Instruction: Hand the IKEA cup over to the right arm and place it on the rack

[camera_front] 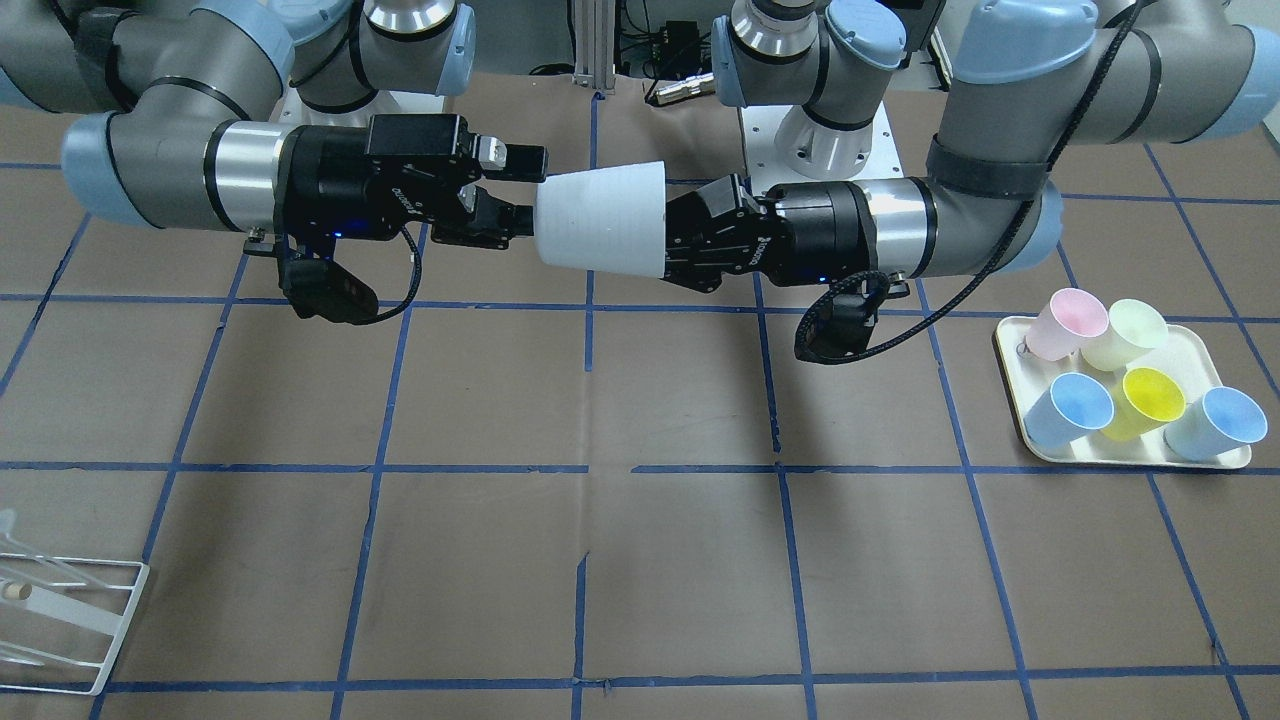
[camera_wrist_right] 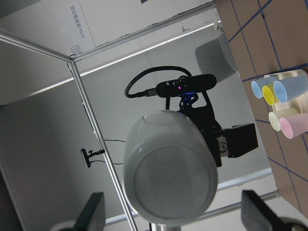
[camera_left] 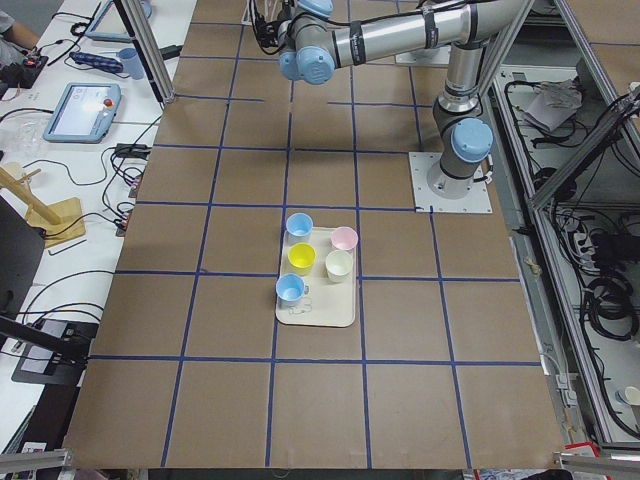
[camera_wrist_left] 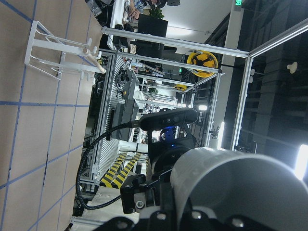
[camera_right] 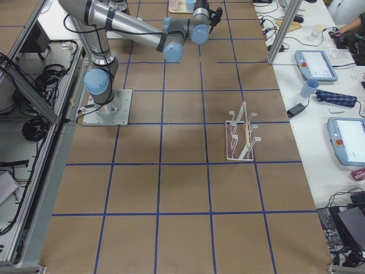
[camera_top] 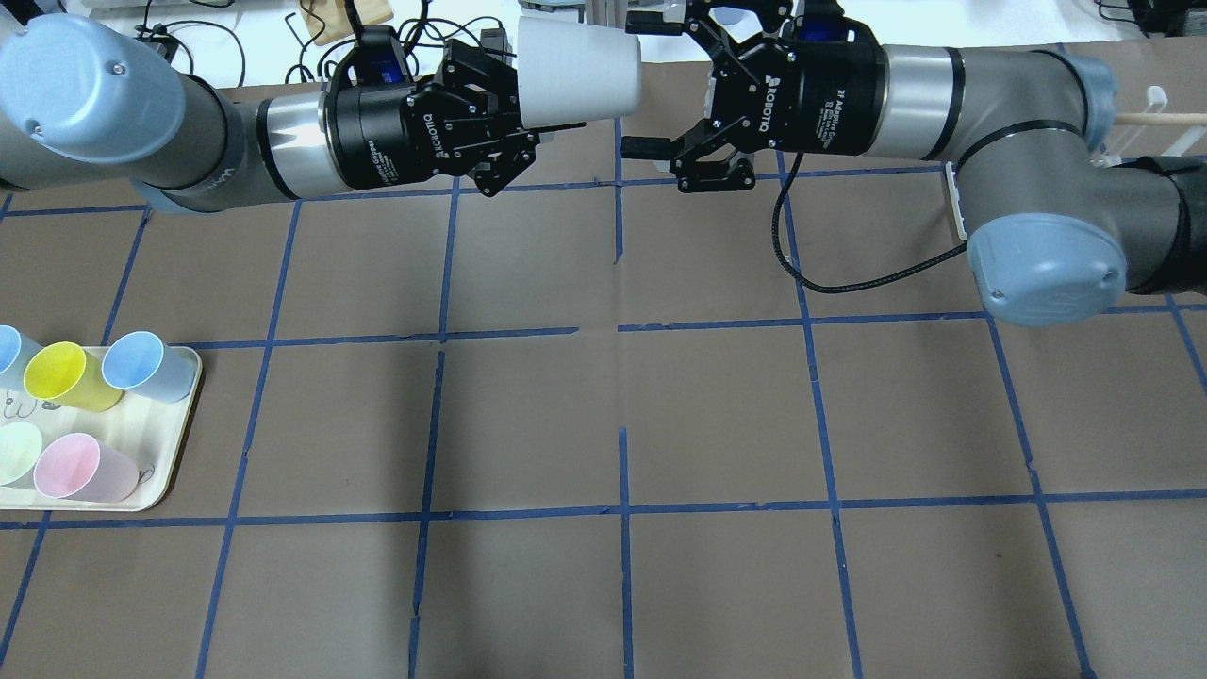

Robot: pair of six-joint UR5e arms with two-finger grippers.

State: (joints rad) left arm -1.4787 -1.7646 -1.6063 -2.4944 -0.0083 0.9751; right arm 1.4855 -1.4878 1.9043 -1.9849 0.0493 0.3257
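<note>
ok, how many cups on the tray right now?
5 on the tray: pink cup and pale green cup nearer the robot; a light-blue cup, yellow cup and second light-blue cup in the far row. None seem hidden.

Lost half the rack (camera_front: 122,628) to the front view's left edge; overhead, mostly hidden behind the right arm (camera_top: 1037,189). Cannot see IKEA cup (camera_top: 580,71) mouth, covered by left gripper (camera_top: 519,118).
</note>
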